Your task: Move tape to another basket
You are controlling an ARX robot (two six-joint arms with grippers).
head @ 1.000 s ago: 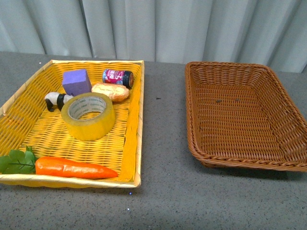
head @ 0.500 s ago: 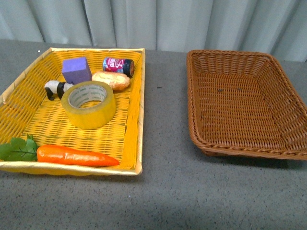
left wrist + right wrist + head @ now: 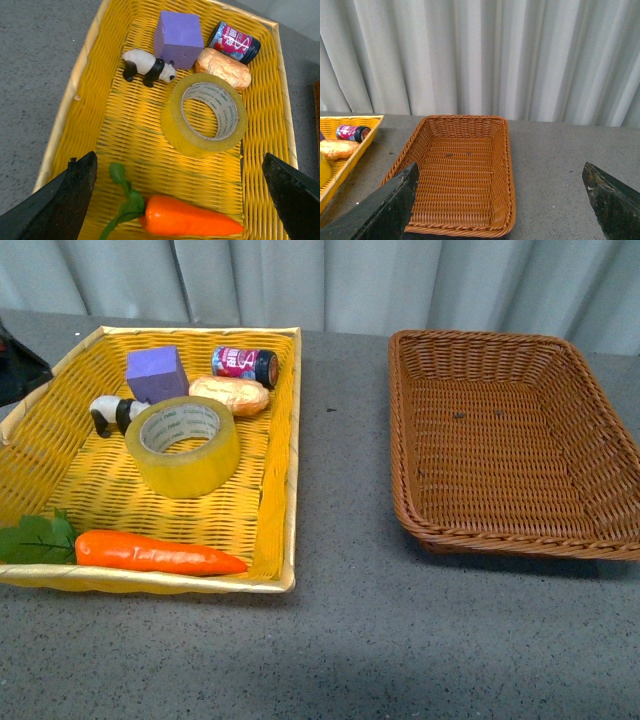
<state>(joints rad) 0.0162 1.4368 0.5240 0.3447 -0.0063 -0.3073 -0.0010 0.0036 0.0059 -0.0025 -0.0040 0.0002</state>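
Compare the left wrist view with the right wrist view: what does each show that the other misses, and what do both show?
Only the left wrist view shows the panda, the whole purple block, the carrot and the whole tape, lying flat in the yellow basket. Only the right wrist view shows the brown basket and the curtain. Both show the yellow basket, the can, the bread roll and the grey table.

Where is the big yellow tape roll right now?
In the front view the tape lies flat in the yellow basket on the left, just in front of the panda and bread.
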